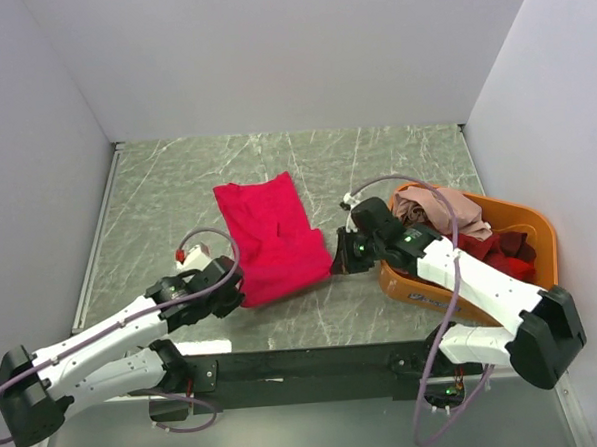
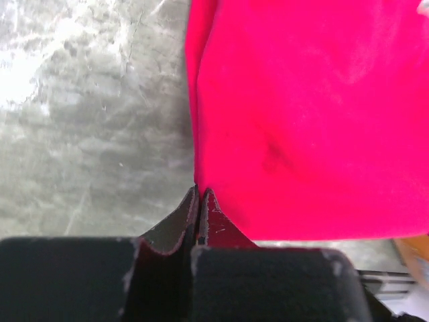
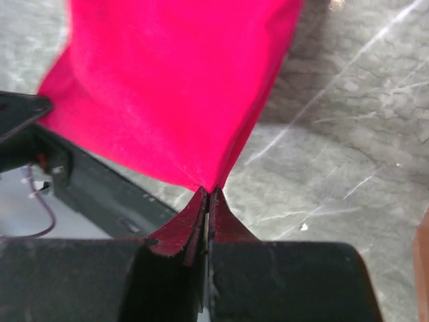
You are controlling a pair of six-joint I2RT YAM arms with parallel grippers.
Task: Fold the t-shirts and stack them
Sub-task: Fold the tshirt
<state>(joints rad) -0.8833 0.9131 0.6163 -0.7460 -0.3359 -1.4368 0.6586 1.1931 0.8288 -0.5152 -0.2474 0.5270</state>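
Pinching near-left corner of bright crimson-pink cloth t-shirt (image 1: 269,240) with fully closed left end effector (image 2: 200,193). Clamping near-right corner likewise with fully closed right end effector (image 3: 209,193). Lying spread at middle of grey marbled table (image 1: 176,180), just left of orange plastic basket (image 1: 534,221) holding 2 more: pale dusty-pink shirt (image 1: 438,208), dark red shirt (image 1: 505,248).

Behind the left claw (image 1: 242,299) and right claw (image 1: 334,260), white shells (image 1: 104,339) meet black joints (image 1: 545,336). A lilac cable (image 1: 211,234) loops behind each. Black fingers (image 2: 175,227) taper to tips.
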